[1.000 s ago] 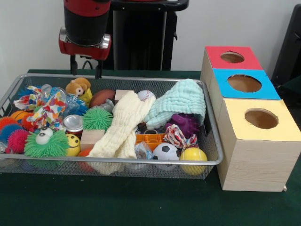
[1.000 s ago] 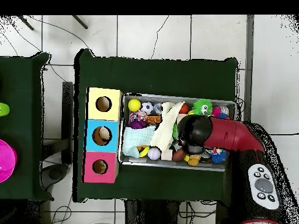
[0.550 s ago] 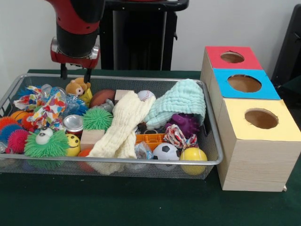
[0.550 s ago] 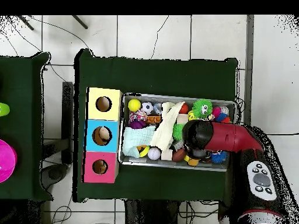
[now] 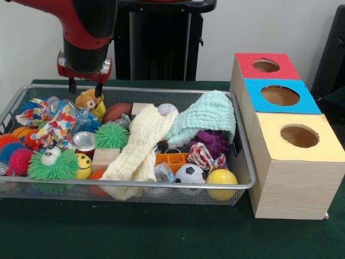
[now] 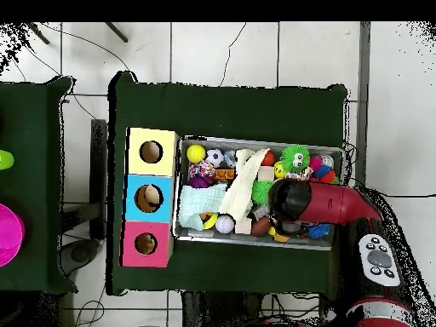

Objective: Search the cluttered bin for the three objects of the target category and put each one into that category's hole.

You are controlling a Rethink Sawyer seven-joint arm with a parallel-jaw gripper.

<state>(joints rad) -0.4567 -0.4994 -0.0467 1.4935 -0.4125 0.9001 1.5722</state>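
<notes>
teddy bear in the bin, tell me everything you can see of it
The teddy bear is a small brown plush with round ears and a pale muzzle. It sits upright at the wire bin's far rim, its lower part hidden by a yellow toy. The end effector hangs just above its head, fingers spread to either side.

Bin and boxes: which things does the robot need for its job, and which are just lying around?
For the job:
wire bin
three-hole box
gripper, jaws open near the teddy
toys in the bin, though which three count is unclear

Just lying about:
side table
pink object on it
floor cables
</notes>
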